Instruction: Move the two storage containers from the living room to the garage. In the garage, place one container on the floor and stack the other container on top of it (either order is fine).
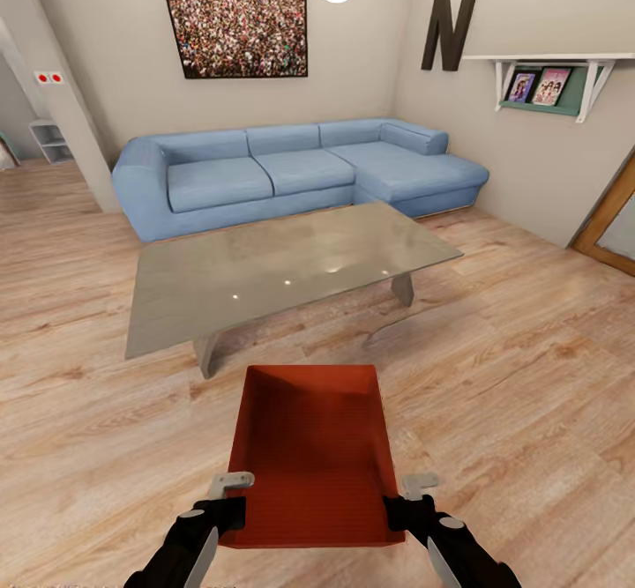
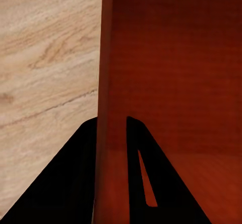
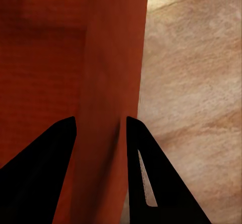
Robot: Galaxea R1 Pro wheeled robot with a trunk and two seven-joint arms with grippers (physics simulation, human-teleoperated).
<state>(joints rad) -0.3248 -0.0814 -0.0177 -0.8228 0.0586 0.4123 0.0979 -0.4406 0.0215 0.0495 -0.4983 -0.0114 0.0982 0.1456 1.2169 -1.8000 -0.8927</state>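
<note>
One red-orange storage container (image 1: 310, 460) sits low in front of me in the living room, open side up and with nothing in it. My left gripper (image 1: 231, 502) is shut on its left wall near the near corner. In the left wrist view the left gripper (image 2: 112, 121) has one black finger on each side of that wall (image 2: 108, 58). My right gripper (image 1: 407, 498) is shut on the right wall in the same way. The right wrist view shows the right gripper (image 3: 101, 119) straddling that wall (image 3: 108, 73). The garage is out of view.
A grey low table (image 1: 265, 279) stands just beyond the container, with the blue sectional sofa (image 1: 291, 169) behind it. Light wood plank flooring (image 1: 520, 376) lies open to both sides. An orange-brown door (image 1: 610, 218) is at the right, a doorway (image 1: 26, 138) at the far left.
</note>
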